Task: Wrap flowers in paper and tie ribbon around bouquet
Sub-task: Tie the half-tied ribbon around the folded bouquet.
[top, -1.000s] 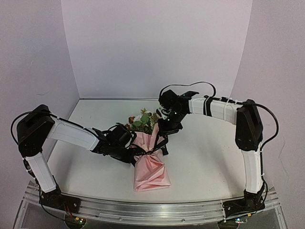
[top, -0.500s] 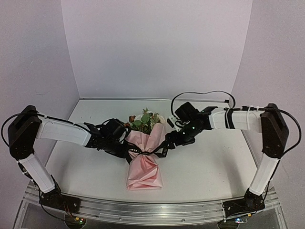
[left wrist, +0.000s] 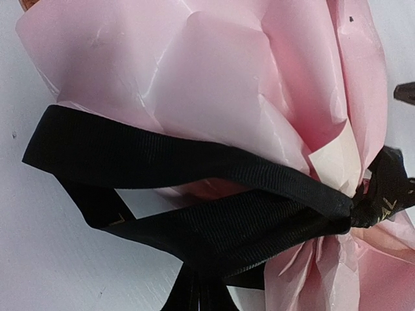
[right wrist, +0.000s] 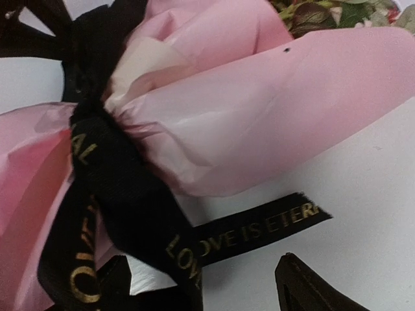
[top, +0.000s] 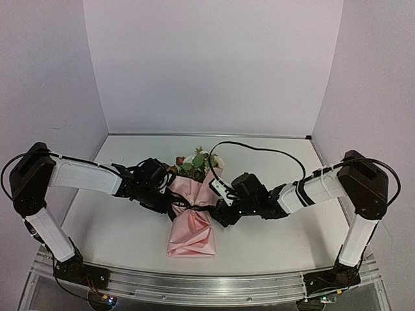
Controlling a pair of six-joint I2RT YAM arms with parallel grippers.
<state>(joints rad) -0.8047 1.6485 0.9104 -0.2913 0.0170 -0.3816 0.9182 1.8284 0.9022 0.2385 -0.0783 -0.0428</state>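
Bouquet [top: 190, 227], one, on worktop [top: 279, 240]: left claw [top: 172, 207] closed, pinching its single black ribbon [top: 194, 208]; right claw [top: 219, 216] open, holding nothing.

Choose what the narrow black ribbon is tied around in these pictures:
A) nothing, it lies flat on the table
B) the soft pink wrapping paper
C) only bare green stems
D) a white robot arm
B: the narrow black ribbon cinches the soft pink wrapping paper, which bunches at the waist.

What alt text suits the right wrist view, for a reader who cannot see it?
A black ribbon with gold lettering cinches pink paper lying on a white table. At top right flowers peek out; both fingers show at the bottom edge.
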